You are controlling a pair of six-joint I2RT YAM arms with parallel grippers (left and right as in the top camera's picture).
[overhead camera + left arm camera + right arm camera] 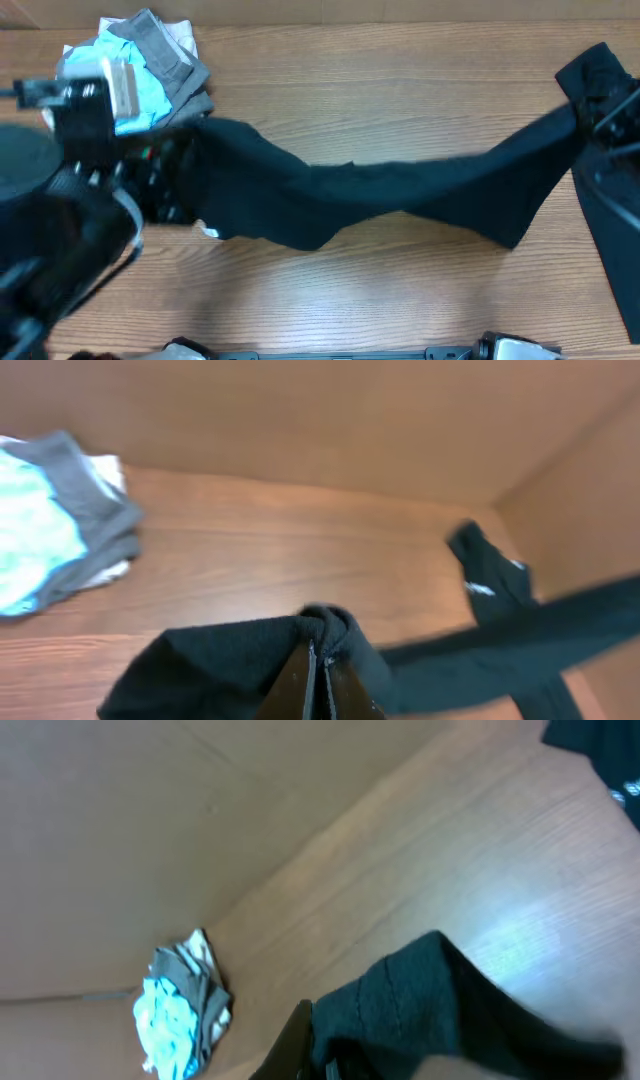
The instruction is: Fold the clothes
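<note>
The clothes [400, 190] are one plain black garment pulled into a long sagging band across the table, held at both ends. My left gripper [172, 168] is shut on the left end, where the fabric bunches over the fingertips [305, 675] in the left wrist view of the clothes [220, 665] and the left gripper [322, 652]. My right gripper [598, 115] is shut on the right end, with a corner of cloth standing up above it. In the right wrist view the clothes [440, 1005] fill the jaws of the right gripper [318, 1038].
A light-blue, grey and beige bundle [150, 65] lies at the back left corner, close to the left arm. Another dark cloth with white marks [488, 575] lies at the right side. Wooden walls stand behind and to the right of the table [400, 90].
</note>
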